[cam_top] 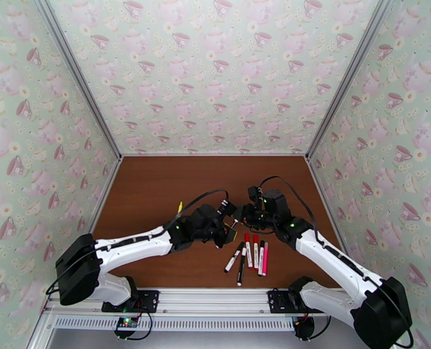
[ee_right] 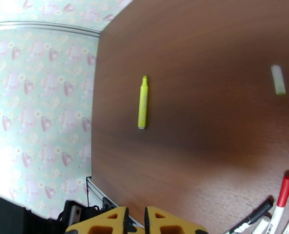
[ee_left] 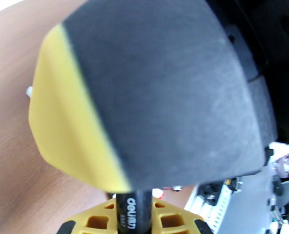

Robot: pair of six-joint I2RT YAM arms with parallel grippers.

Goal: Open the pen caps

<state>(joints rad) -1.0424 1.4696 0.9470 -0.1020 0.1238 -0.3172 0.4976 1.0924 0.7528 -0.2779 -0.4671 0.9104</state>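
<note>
The brown table [cam_top: 157,187] has both arms meeting at its middle. The left gripper [ee_left: 133,227] is clamped on a black pen [ee_left: 134,207]. The right gripper [ee_right: 135,220] has its fingers pressed together, and I cannot tell if anything sits between them. Just nearer lies a cluster of pens [cam_top: 255,251], red and black caps on. To the left lies a yellow pen [ee_right: 143,103], with a pale cap [ee_right: 277,79] well apart from it.

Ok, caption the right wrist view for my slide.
Right wrist view: shut pincer above the brown table, yellow pen lying alone, a pale cap apart from it.
</note>
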